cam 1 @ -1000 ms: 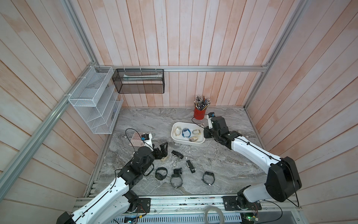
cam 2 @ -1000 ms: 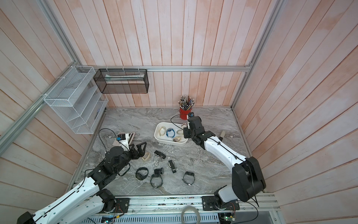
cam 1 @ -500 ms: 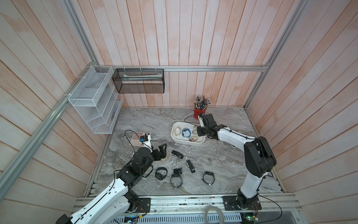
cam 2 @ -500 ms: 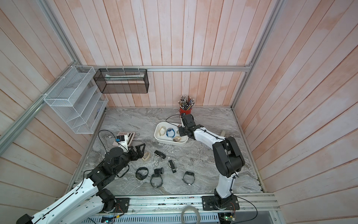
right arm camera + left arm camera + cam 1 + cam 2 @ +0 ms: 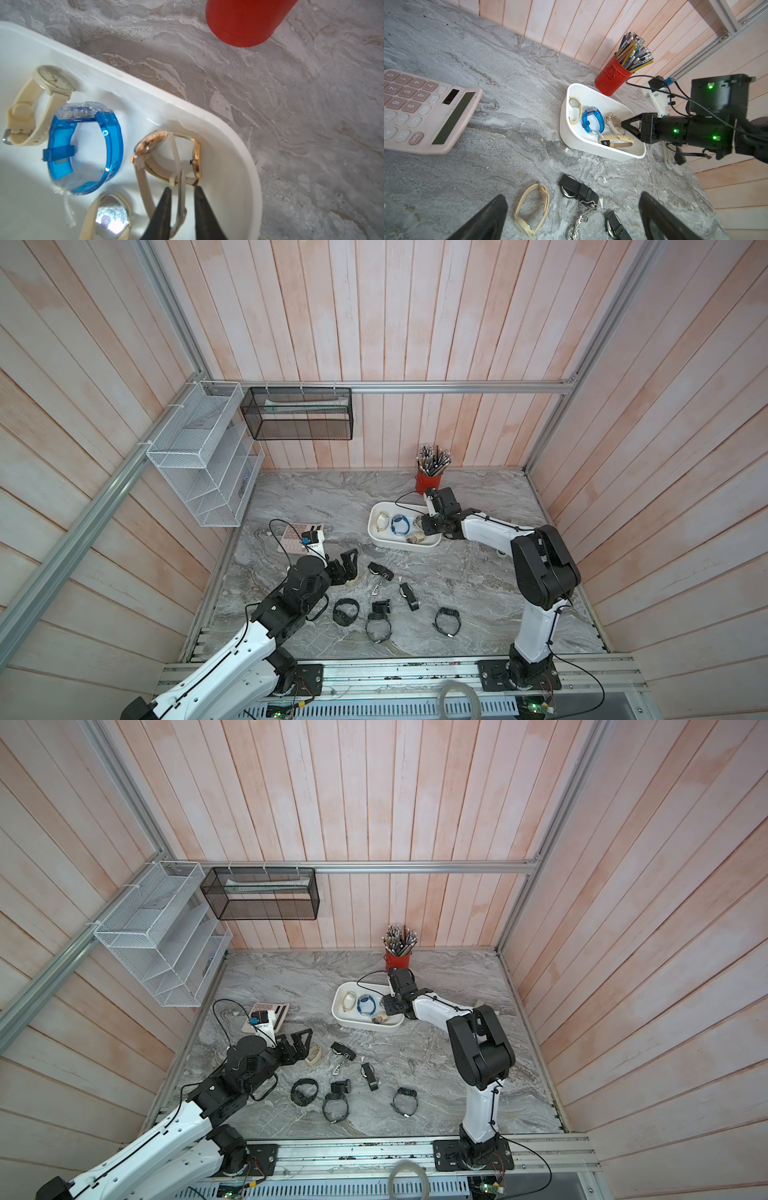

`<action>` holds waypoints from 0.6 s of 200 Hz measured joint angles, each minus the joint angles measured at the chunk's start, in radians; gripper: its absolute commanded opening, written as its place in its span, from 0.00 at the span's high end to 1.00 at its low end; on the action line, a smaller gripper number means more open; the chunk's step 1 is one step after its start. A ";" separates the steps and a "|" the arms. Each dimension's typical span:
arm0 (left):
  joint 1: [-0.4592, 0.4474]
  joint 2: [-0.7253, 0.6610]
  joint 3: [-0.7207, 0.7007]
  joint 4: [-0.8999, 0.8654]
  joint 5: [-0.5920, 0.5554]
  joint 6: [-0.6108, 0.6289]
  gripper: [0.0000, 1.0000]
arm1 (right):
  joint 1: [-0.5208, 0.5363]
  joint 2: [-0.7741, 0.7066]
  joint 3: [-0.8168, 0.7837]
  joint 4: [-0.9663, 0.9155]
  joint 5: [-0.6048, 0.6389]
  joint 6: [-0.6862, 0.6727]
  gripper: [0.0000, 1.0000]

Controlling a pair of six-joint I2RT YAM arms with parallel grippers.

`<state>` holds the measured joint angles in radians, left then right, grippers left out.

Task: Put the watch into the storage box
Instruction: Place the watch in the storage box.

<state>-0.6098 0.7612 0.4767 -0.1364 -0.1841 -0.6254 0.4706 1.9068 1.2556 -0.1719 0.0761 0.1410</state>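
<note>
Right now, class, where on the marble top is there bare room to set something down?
Bare: the back strip between the calculator, the rear wall and the storage box; also the right side, between the right arm and the nearest black watch. Crowded: the front centre, strewn with loose watches, and the box's end by the red pen cup.

Watch: rose-gold round case, pale beige strap. Is laid inside storage box, tipped on edge, strap looped upward, close to rounded end wall. Same watch is seen in right-hand half of storage box.

Storage box: shallow white plastic tub, rounded corners, smooth walls. Is set flat, upright, on grey marbled tabletop, toward back.
</note>
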 measured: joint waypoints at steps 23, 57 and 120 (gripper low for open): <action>0.000 0.000 0.000 0.000 0.000 -0.001 0.00 | 0.000 -0.034 0.000 -0.001 -0.007 0.012 0.43; 0.000 0.002 -0.005 0.011 0.004 -0.011 0.00 | 0.000 -0.175 -0.008 0.000 -0.014 0.023 0.32; 0.001 0.054 -0.013 0.047 0.031 -0.023 0.00 | -0.002 -0.652 -0.420 0.200 -0.060 0.104 0.14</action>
<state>-0.6086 0.8154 0.4633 -0.0895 -0.1535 -0.6479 0.4686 1.2549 0.8352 0.0277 0.0162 0.2451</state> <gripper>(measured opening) 0.995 0.844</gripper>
